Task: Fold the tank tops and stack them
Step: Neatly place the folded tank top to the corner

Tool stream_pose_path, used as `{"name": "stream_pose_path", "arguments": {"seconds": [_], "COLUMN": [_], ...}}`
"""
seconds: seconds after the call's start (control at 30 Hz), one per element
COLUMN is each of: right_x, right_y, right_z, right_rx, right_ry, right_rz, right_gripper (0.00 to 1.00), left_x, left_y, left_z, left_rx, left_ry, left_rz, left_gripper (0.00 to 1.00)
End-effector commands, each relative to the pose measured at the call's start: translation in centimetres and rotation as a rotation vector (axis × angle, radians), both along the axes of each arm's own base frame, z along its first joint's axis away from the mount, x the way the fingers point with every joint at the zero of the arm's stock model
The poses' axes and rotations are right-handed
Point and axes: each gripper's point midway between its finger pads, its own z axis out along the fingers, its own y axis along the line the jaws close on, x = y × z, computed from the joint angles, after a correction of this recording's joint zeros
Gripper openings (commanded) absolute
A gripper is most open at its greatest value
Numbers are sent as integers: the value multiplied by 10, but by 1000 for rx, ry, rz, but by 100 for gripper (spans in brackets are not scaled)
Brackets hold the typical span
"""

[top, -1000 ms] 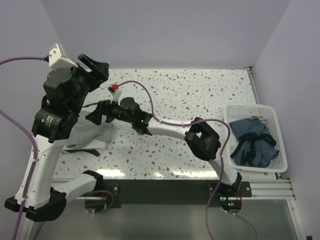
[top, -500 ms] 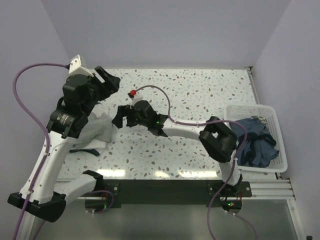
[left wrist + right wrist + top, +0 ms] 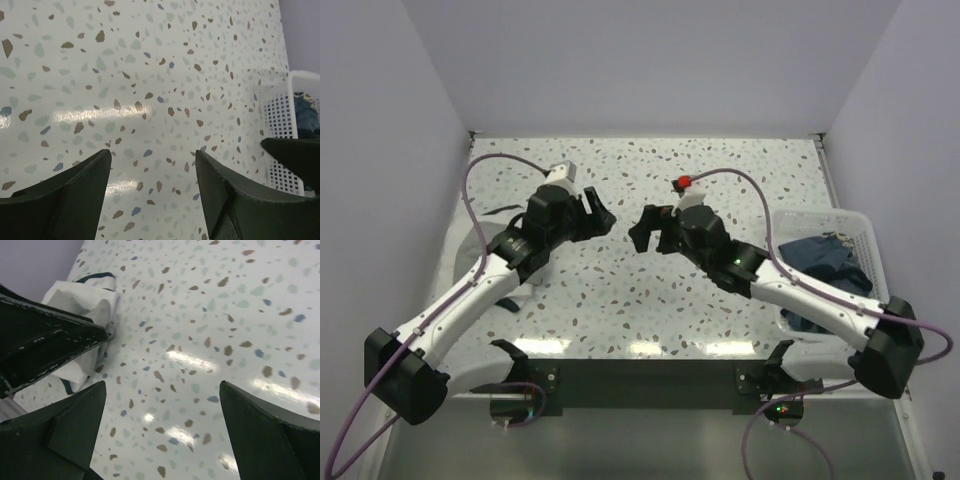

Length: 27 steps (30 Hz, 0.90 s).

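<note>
Facing each other over the middle of the table (image 3: 720, 165), both arms are seen stretched out well above it, with a clear gap left between their tips. The left end effector (image 3: 600, 213) is held with its fingers spread wide apart, and nothing is caught between them: in the left wrist view only bare speckled table is framed in the gap. The same is seen on the other side. The right end effector (image 3: 642, 230) is splayed wide as well, and nothing but table surface is shown between its two dark fingers (image 3: 65, 425) in the right wrist view.

And the garment? A pale tank top (image 3: 92, 300) with dark trim is found lying on the left part of the table, near the left wall, well apart from both end effectors. It is partly covered from above by the left arm, and in the right wrist view it is partly cut off by a dark wedge in front of it. Whether it is neatly folded cannot be told; some creases and layered edges are made out. No second tank top can be picked out with certainty.

Over at the right edge of the table, a white lattice basket (image 3: 820, 215) is set, and dark blue clothing (image 3: 820, 262) is heaped inside it.
</note>
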Motion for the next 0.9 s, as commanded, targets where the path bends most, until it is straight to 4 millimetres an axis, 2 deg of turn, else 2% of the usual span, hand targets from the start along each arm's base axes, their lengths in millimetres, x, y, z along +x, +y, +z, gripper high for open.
{"name": "stream_pose_path", "arguments": {"seconds": [0.0,0.03,0.1,0.13,0.23,0.37,0.63,0.87], "right_x": [-14,-19,-33,-38,-52,-60,-56,-50], "right_y": [-71,-88,-114,-121,-147,-174,-180,-173], "right_z": [-10,-16,-14,-13,-18,-25,-28,-31], "right_rx": [-144,-188,-198,-200,-228,-275,-323,-327], "right_ry": [-5,8,12,11,27,52,48,44], "right_rz": [-148,-184,-225,-233,-273,-359,-394,-384], "right_gripper": [99,99,99,99,99,99,99,99], "left_x": [6,0,-4,-9,-16,-18,-20,-21], "left_y": [-12,-17,-21,-28,-30,-28,-29,-27], "left_z": [3,-8,-23,-28,-45,-53,-52,-49], "left_rx": [-24,-11,18,31,78,91,78,82], "left_ry": [-85,-67,-48,-42,-19,-15,-22,-31], "left_rz": [-19,-36,-42,-65,-76,-77,-81,-82], "left_gripper": [73,73,73,73,73,73,73,73]}}
